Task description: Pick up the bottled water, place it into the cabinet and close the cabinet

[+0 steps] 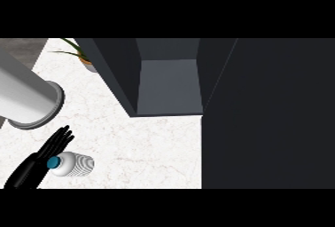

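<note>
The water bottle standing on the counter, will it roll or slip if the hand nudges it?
The bottled water stands upright on the marble counter, so it would probably roll if nudged. Its ribbed body may help grip. The left hand is open beside its blue cap.

- The counter (150, 142) is white with faint pink veins.
- The bottle (75, 164) is white with thin grey rings and a blue cap.
- The cabinet (170, 75) is dark grey.
- The hand (42, 159) is black.

marble counter (150, 146) with bottle (74, 164), cabinet (163, 75)
</note>
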